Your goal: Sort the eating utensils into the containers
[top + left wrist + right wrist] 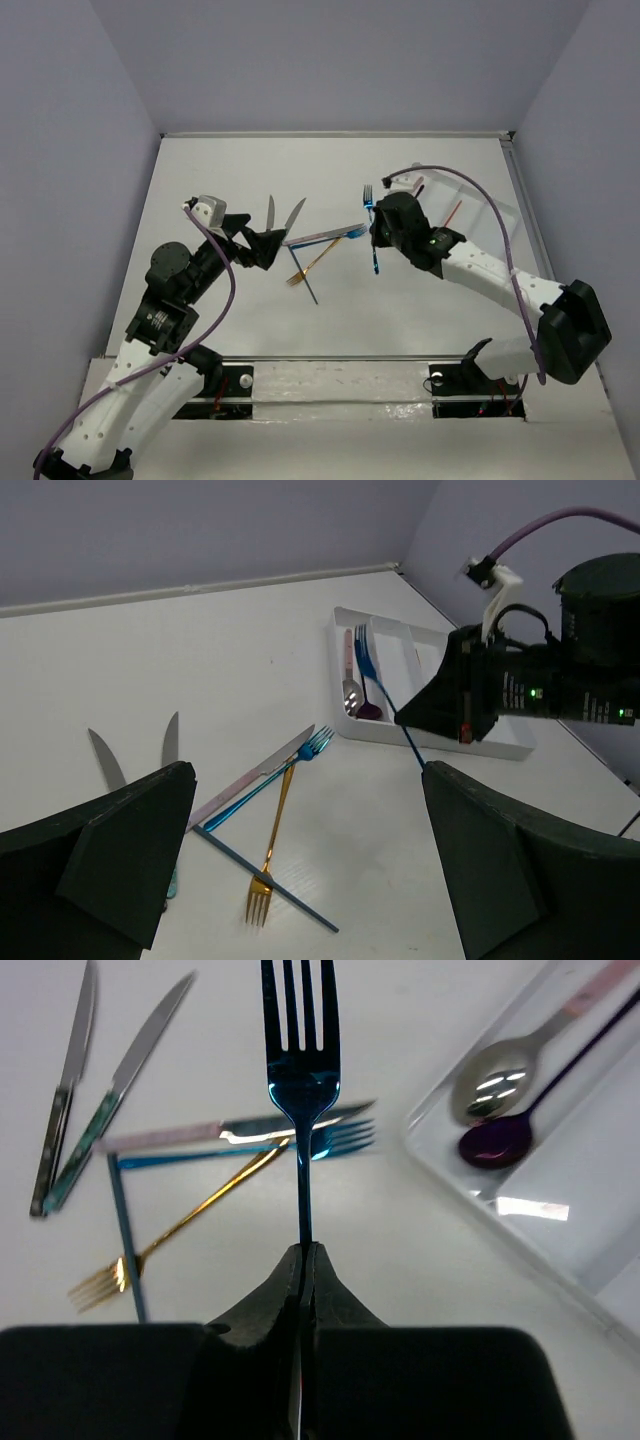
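My right gripper [303, 1252] is shut on the handle of a blue fork [300, 1070], which hangs off the table just left of the white tray [560, 1250]. The tray [440, 742] holds a silver spoon with a pinkish handle [498, 1072] and a purple spoon [495, 1142]. My left gripper [305, 810] hovers open over loose cutlery with nothing between its fingers. Below it lie a gold fork [268, 850], a second blue fork [268, 777], a pink-handled knife [245, 780] and a slim dark blue stick [265, 878]. Two silver knives [282, 215] lie further left.
The right arm [480, 270] reaches in from the lower right, trailing a purple cable [470, 185]. The left arm [175, 290] bends in from the lower left. Walls [330, 60] close off the table at the back and sides.
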Motion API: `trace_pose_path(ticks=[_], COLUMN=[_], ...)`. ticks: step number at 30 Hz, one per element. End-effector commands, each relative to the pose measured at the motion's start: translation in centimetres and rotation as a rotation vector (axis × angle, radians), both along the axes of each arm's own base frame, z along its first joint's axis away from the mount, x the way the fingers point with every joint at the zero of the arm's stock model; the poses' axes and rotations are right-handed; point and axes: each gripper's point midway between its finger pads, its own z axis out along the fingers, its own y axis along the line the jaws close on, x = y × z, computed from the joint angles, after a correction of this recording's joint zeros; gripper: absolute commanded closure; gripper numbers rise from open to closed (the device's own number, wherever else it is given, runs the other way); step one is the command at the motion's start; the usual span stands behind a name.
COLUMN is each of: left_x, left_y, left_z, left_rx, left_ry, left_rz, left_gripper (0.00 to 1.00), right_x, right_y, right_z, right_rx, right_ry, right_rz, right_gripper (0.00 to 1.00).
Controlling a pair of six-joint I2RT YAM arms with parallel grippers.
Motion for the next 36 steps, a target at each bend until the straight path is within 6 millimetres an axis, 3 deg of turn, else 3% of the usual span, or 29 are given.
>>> trace_pose_path(ticks=[1,4,7,10,14,22,25,30,33,36], left_x=[-0.4,-0.5,-0.5,-0.5,-0.5,-0.4,-0.4,-0.3,-0.4,-0.3], left_y=[0.0,0.1,0.1,0.1,0.1,-0.1,-0.1,-0.1,-0.1,-0.1], left_z=[2.9,2.9,2.9,2.9,3.0,2.7,2.8,2.7,2.8,2.7], left_rx=[-0.044,-0.044,-0.044,-0.044,-0.045,-0.04,-0.04,-0.04,-0.039,-0.039], left_ry=[-0.078,-0.078,-0.079,-0.079,-0.08,-0.073,-0.074,-0.069,-0.073,-0.072], left_rz=[-0.011,-0.011,-0.011,-0.011,-0.013,-0.014,-0.016,-0.013,-0.017,-0.016], left_gripper=[0.01,0.01,0.01,0.01,0.01,0.01,0.01,0.01,0.01,0.01], right_x=[6.0,8.4,10.2,11.2,13.1,15.2,15.8,15.5,15.3,15.1], right_y=[-7.3,-11.8,-14.7,-17.4,-19.1,-20.4,-20.0,-19.5,-19.3,-19.1], right_z=[3.6,4.1,3.9,3.2,1.9,-0.7,-1.7,-3.3,-3.4,-2.2], right_rx=[0.173,0.216,0.236,0.237,0.271,0.258,0.249,0.244,0.238,0.242], right_ry=[-0.149,-0.199,-0.202,-0.2,-0.198,-0.166,-0.131,-0.083,-0.072,-0.092], right_rz=[-0.361,-0.518,-0.63,-0.726,-0.782,-0.82,-0.81,-0.791,-0.771,-0.742], right_gripper=[1.0,1.0,1.0,1.0,1.0,1.0,0.98,0.75,0.56,0.53])
